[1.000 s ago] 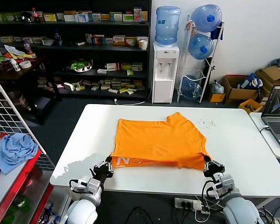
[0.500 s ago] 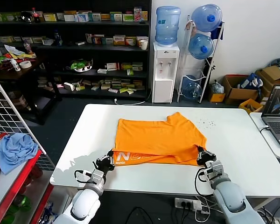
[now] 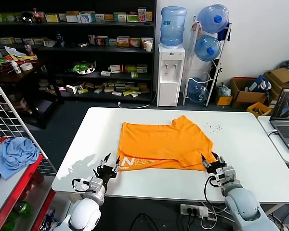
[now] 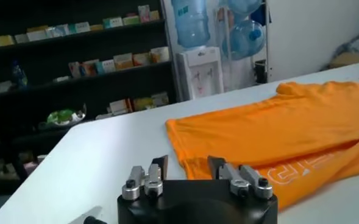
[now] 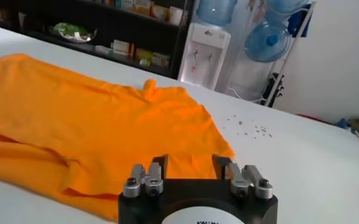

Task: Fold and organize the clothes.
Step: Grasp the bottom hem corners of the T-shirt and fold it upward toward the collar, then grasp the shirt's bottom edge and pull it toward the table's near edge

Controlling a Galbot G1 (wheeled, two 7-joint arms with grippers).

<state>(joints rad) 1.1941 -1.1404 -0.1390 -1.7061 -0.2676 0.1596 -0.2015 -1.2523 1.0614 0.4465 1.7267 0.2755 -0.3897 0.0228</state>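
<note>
Lying flat mid-table, orange T-shirt (image 3: 164,146), near hem doubled back and showing white lettering (image 3: 135,162); hovering just off its near left corner, left gripper (image 3: 107,168), fingers spread, gripping nothing; hovering just off the near right corner, right gripper (image 3: 213,163), fingers likewise spread and bare; bordering both sets of fingers, bare white table (image 3: 250,154) toward the edges.

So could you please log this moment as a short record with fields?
shirt: orange T-shirt flat on the white table, near hem folded up, white lettering showing
left gripper: open, at the shirt's near left corner, holding nothing
right gripper: open, at the near right corner, holding nothing
off table: blue cloth on the left rack
</note>
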